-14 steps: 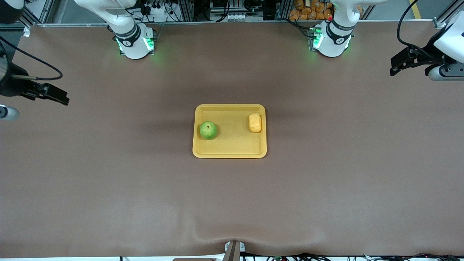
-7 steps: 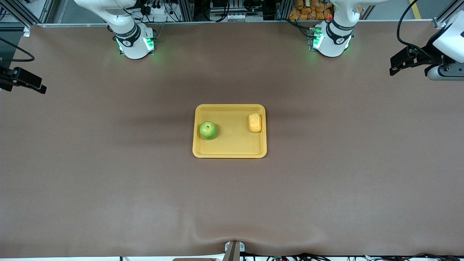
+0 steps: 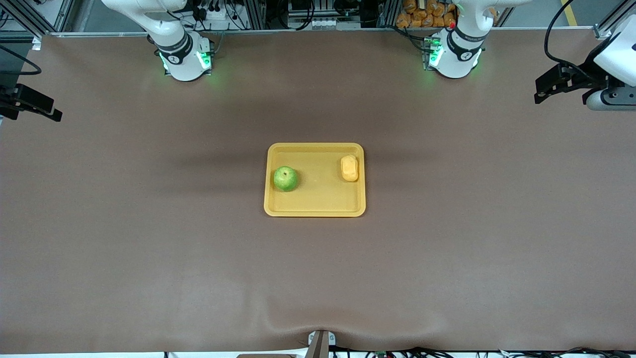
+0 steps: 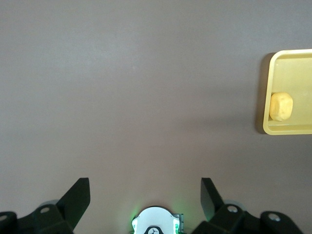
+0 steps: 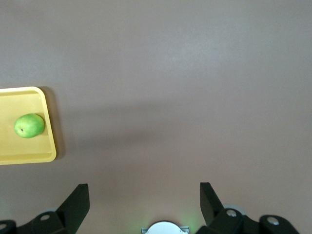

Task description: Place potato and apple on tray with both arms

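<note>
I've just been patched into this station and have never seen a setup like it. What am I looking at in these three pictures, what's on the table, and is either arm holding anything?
These are two white robot arms bolted along one edge of a brown table. The wide picture comes from a high camera facing them. The other two come from cameras on each arm's wrist, looking down past its own black fingers.

In the middle of the table lies a yellow tray. On it rest a green apple, toward the right arm's end, and a yellow-orange potato, toward the left arm's end. They lie apart.

The left gripper is up over bare table at its own end, and the right gripper likewise at its end. Both are open and hold nothing, so the placing looks done.
</note>
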Robot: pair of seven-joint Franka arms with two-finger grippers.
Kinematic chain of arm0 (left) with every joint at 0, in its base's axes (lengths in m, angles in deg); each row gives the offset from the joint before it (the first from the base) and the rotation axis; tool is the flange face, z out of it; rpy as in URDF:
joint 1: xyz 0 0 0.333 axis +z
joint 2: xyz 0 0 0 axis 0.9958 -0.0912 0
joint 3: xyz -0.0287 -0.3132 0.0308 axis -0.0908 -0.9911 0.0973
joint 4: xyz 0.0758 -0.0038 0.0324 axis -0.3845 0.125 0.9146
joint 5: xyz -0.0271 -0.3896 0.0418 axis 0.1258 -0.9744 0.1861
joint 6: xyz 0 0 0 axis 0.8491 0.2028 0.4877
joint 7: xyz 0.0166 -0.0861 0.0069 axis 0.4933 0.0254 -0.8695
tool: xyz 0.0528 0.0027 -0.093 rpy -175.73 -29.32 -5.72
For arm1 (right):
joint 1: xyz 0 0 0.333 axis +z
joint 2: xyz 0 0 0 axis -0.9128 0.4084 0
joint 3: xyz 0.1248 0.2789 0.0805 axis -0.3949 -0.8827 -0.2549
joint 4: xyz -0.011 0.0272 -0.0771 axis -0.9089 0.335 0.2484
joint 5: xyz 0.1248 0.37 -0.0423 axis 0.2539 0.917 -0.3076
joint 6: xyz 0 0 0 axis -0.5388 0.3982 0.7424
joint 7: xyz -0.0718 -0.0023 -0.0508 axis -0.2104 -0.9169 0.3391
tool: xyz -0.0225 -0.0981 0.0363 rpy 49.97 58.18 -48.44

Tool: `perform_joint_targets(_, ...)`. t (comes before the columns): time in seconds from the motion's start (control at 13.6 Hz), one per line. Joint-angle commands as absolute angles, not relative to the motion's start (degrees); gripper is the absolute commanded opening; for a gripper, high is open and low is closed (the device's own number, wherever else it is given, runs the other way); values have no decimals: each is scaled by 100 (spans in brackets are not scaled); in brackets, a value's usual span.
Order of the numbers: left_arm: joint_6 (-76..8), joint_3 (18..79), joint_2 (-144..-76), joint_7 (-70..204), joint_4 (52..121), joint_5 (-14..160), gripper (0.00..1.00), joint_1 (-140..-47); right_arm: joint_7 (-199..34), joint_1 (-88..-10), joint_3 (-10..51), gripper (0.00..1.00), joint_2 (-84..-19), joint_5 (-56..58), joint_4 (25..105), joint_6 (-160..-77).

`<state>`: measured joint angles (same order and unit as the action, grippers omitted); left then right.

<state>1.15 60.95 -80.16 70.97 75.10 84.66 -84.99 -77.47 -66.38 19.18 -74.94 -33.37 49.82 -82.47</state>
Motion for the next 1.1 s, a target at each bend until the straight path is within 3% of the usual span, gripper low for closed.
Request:
perform_joint_targets(0.0, 190, 6124, -7993, 7199, 7459, 8378, 100, -8494, -7840, -6712, 1884, 100, -7972, -3272, 5606, -8552)
perform_joint_targets(1.03, 190, 6133, -8064, 7111, 7310, 8360, 100, -8503, -7919, -6721, 1884, 100, -7919, -3474, 5535, -8517)
